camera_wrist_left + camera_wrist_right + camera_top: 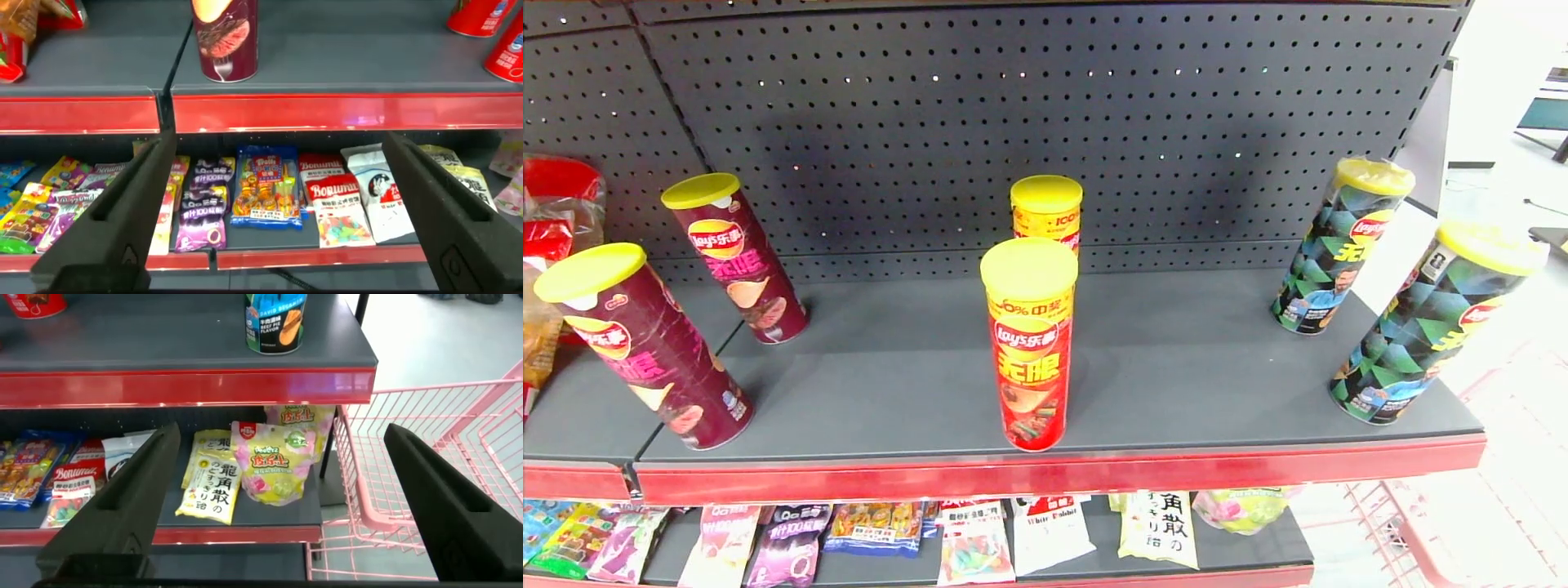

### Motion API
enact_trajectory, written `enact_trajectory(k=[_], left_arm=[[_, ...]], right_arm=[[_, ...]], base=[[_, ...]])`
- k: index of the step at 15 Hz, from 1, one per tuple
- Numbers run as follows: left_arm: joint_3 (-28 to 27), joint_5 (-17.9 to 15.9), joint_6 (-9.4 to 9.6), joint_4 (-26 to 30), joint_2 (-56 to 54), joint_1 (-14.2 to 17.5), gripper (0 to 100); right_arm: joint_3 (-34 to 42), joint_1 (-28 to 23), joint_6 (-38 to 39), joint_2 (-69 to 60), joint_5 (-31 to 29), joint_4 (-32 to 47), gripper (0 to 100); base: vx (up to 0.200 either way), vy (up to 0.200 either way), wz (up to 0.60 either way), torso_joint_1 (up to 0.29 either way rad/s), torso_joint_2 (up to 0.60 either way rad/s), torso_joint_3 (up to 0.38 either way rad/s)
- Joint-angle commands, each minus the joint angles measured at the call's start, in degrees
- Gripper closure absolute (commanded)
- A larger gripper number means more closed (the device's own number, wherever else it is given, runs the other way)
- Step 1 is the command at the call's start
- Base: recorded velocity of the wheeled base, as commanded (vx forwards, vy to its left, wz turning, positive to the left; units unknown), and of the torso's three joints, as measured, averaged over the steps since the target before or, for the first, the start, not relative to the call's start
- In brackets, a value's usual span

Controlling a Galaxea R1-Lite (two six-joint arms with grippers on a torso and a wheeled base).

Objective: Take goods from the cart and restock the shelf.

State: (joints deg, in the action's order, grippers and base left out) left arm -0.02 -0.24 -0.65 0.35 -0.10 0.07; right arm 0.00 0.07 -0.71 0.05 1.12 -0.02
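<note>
On the grey shelf [1176, 384] stand several chip cans with yellow lids: two maroon ones [645, 347] at the left, two red ones [1029, 343] in the middle, two dark patterned ones [1429, 322] at the right. My left gripper [278, 220] is open and empty, held in front of the lower shelf's snack bags, below a maroon can [225, 37]. My right gripper [282, 510] is open and empty too, facing the lower shelf's right end, with the pink cart [433, 457] beside it. A patterned can [276, 322] stands above.
Snack bags [972, 539] lie in a row on the lower shelf. A red lip [1062, 474] runs along the upper shelf's front edge. Red packets [556, 212] sit at the far left. The pink wire cart [1445, 531] stands at the lower right.
</note>
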Motion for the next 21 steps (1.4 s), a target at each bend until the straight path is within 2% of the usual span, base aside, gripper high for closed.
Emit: enact_trajectory(k=[1,21], left_arm=[[0.0,0.0,0.03,0.0,0.1,0.0,0],[0.0,0.0,0.03,0.0,0.1,0.0,0]], right_arm=[[-0.1,0.0,-0.3,0.0,0.1,-0.1,0],[0.0,0.0,0.4,0.0,-0.1,-0.1,0]], base=[[0.000,0.000,0.00,0.000,0.00,0.000],[0.000,0.000,0.00,0.000,0.00,0.000]])
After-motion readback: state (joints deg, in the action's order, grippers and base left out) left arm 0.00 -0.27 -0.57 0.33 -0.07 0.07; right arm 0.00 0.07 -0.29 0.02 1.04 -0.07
